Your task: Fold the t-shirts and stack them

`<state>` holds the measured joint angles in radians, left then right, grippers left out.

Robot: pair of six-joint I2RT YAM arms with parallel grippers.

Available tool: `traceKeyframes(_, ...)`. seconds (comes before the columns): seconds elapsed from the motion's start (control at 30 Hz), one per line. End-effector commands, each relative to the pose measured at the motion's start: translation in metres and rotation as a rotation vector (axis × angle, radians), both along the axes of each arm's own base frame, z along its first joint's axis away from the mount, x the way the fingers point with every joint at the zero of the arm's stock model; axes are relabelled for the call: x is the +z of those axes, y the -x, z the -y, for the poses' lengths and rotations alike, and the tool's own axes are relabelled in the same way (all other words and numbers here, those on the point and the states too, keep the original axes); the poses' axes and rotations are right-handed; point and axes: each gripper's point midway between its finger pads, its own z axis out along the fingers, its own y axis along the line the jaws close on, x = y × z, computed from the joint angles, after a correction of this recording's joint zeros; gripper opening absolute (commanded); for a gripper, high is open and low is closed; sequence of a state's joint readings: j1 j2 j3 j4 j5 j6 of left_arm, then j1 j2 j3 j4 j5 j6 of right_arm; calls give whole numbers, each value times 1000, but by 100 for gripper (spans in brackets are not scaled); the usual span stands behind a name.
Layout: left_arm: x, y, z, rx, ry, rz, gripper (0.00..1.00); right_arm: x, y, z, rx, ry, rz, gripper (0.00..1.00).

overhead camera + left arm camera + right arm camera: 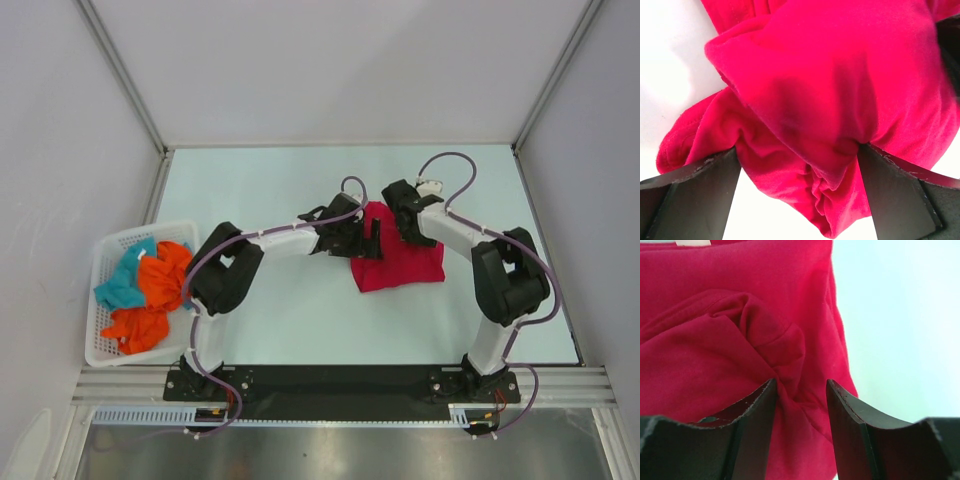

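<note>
Black mounting rail (330, 381) at the near edge, white basket (97, 345) of orange cloth (165, 275) and teal cloth (125, 282) at left, pale mint tabletop (280, 320), crumpled crimson t-shirt (400, 265) right of centre, left gripper (799, 147) spread wide around its bunched edge, right gripper (801, 381) narrowed, part open over a fold, white walls (330, 60) beyond.

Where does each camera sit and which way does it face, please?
Top external: above and behind the bases, looking down on the pale table, left arm and right arm.
Left wrist: on the left arm, facing along its black fingers into a crimson-red cloth t-shirt.
Right wrist: on the right arm, its black fingers part open over that t-shirt.
Shared: the t-shirt.
</note>
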<state>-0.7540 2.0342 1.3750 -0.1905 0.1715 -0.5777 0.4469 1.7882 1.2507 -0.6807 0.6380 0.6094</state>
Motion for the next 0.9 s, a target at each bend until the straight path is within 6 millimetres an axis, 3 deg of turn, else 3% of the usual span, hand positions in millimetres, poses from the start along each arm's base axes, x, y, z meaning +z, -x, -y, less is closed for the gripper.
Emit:
traceKeyframes(0.0,24,-17,11,0,44,57,100,-20,-1,-6,2,-15,-18,50)
traceKeyframes(0.27,40,-16,1,20,25,78,100,-30,-9,-24,37,-40,-20,50)
traceKeyframes(0.63,48,-14,-7,40,2,84,99,-1,-14,-29,50,-62,41,50)
traceKeyframes(0.87,47,-12,-5,41,0,76,100,0,-12,-33,52,-82,40,50)
